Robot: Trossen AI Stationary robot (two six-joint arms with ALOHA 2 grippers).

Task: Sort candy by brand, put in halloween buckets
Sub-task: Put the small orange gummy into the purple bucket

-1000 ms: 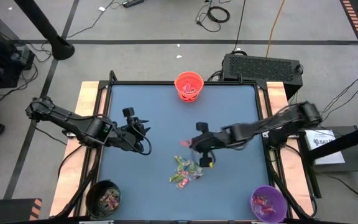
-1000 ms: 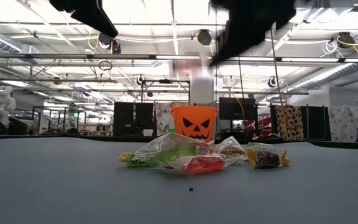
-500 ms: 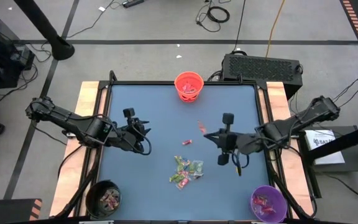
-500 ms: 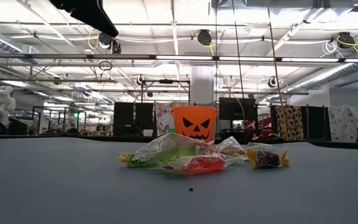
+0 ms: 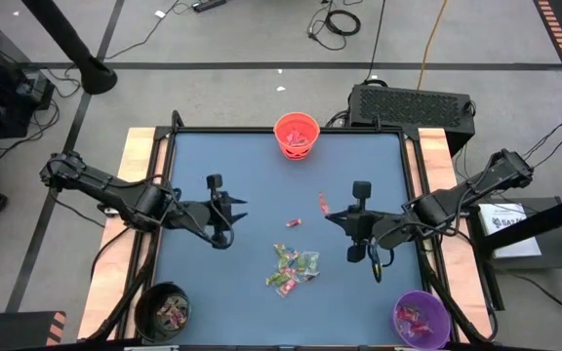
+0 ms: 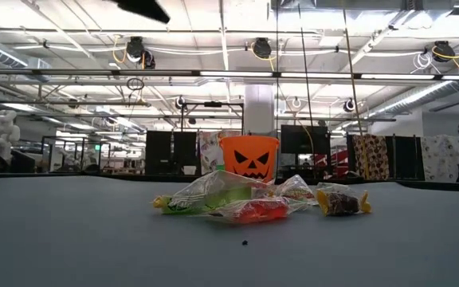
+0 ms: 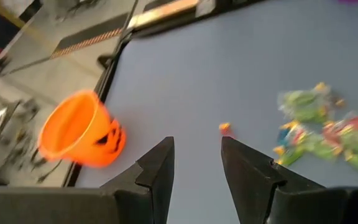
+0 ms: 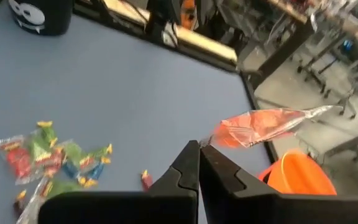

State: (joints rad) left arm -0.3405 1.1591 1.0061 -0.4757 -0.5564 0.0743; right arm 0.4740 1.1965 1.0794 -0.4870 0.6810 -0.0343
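— How many buckets on the table (image 5: 222,156)?
— Three: orange bucket (image 5: 297,135), black bucket (image 5: 163,311), purple bucket (image 5: 421,319).
— And arms?
— Two. One candy pile (image 5: 292,268) below the orange bucket, plus one stray sweet and one in the right gripper.

readable text: none | candy (image 6: 249,201) wrappers: print too small to read | white sheet (image 5: 508,216) beside the bench: dark marking, illegible | orange bucket (image 6: 249,157): carved face, no lettering
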